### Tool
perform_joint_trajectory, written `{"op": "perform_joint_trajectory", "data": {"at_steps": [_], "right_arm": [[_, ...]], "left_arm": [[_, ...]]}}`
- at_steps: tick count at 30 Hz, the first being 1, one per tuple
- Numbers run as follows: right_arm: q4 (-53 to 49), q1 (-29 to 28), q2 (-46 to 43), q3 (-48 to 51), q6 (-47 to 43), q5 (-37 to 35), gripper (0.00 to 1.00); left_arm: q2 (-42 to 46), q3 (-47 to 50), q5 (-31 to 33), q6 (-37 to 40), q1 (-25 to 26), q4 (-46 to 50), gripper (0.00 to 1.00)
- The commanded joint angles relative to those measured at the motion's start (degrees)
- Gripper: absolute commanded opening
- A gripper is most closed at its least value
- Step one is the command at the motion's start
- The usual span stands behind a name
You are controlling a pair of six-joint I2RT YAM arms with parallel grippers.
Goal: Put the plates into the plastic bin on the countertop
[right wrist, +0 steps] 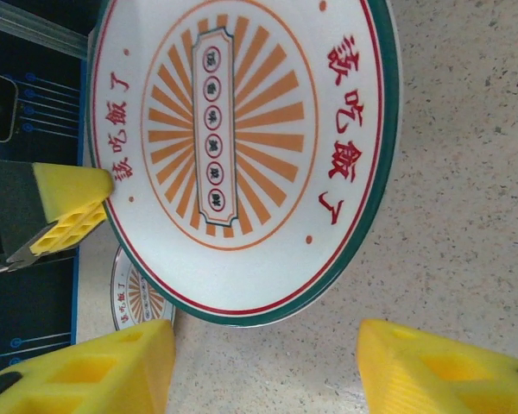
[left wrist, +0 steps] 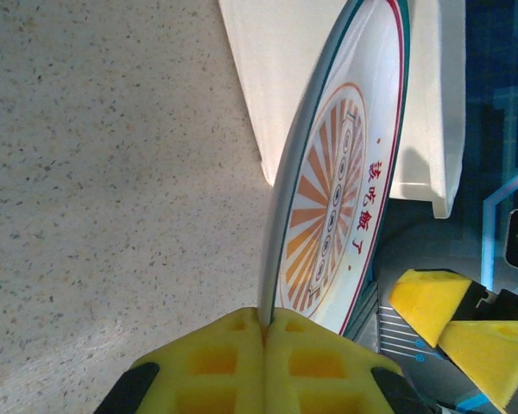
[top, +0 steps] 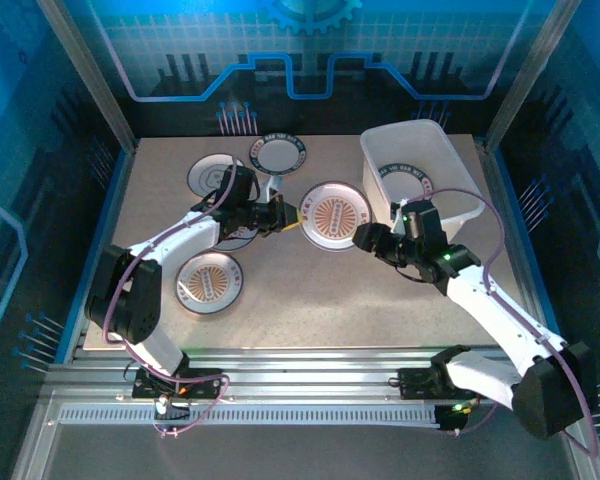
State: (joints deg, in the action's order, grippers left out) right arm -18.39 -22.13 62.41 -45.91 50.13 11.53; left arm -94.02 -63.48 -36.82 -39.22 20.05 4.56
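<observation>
yellow foam pads on the left gripper are pressed together on the rim of a sunburst plate. the thin edge is pinched between them at the bottom centre of the left wrist view. the plate's face runs up and to the right there, orange rays and red characters showing, with the speckled counter filling the left half. it looks tilted away from the counter, though i cannot tell whether it is lifted clear.

in the top view this plate sits mid-frame, the left gripper at its left edge and the bin just to its right, in the upper right of the frame.

the right gripper stands with its fingers apart and nothing between them. the two yellow tips show at the bottom corners of the right wrist view, and the plate's green rim lies just beyond the gap. from above it is at the plate's lower right edge, close to the bin's near wall.

one plate in the bin lies on its floor.

on the counter, a grey-motif plate is at upper left, with a green-rimmed plate just right of it. a second sunburst plate lies lower left, below the left arm, well apart from the bin.
</observation>
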Motion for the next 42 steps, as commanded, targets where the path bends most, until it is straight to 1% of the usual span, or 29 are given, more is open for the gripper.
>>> {"op": "perform_joint_trajectory", "data": {"at_steps": [1, 5, 10, 15, 19, 28, 36, 42], "right_arm": [[-0.42, -0.51, 0.10, -1.83, 0.52, -1.37, 0.58], [-0.87, -0.22, -0.94, -0.56, 1.60, -4.34, 0.56], [3.18, 0.46, -1.11, 1.41, 4.69, -4.77, 0.51], [3.08, 0.49, 0.54, 0.08, 5.54, -5.78, 0.46], [1.21, 0.47, 0.19, -0.91, 4.59, -6.48, 0.46], [-4.04, 0.87, -4.36, -0.33, 4.78, -8.97, 0.45], [-2.51, 1.79, -2.63, -0.23, 6.21, -7.97, 0.44], [0.69, 1.86, -1.68, 0.66, 7.81, -8.53, 0.39]], "left_arm": [[1.09, -1.47, -3.13, -1.31, 0.42, -3.27, 0.00], [1.81, -1.29, -3.47, -1.12, 0.51, -2.80, 0.00], [2.08, -1.29, -4.41, -1.26, 1.69, -2.85, 0.00], [2.60, -1.21, -4.41, -1.65, 2.53, -3.05, 0.00], [3.31, -1.12, -3.57, -1.49, 2.48, -2.58, 0.00], [3.75, -1.88, -3.35, -1.84, 2.68, -2.49, 0.00], [4.54, -2.79, -3.96, -1.06, 3.31, -0.85, 0.00], [4.64, -2.53, -4.44, -1.61, 3.93, -1.54, 0.00]]}}
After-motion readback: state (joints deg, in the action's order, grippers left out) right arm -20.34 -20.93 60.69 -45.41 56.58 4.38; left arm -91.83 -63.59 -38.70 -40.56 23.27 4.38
